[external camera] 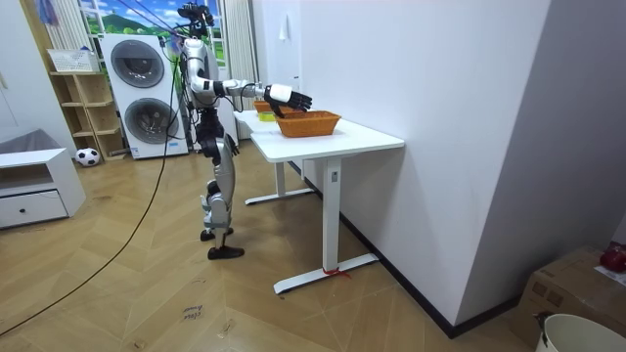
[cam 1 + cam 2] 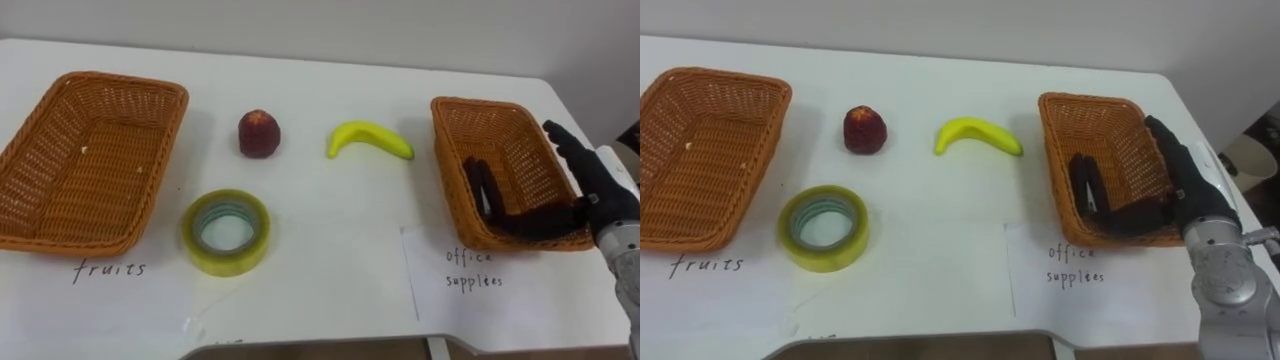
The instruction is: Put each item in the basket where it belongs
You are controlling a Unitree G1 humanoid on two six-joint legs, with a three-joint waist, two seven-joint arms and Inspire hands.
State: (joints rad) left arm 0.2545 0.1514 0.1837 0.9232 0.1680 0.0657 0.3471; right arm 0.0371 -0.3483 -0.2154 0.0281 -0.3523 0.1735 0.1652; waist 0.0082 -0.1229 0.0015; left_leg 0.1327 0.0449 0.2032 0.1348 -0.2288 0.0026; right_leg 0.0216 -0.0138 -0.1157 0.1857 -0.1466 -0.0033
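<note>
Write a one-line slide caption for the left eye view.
Right hand open over the office-supplies basket; apple, banana and tape roll lie on the white table between it and the fruit basket.

We see a white table (image 2: 330,250) bearing a wicker basket (image 2: 120,78) at its left and a second wicker basket (image 2: 480,102) at its right. Between them lie a red apple (image 2: 259,133) and a banana (image 2: 370,139), well apart. Nearer us, a roll of yellowish tape (image 2: 225,262) lies flat just beside the left one.
</note>
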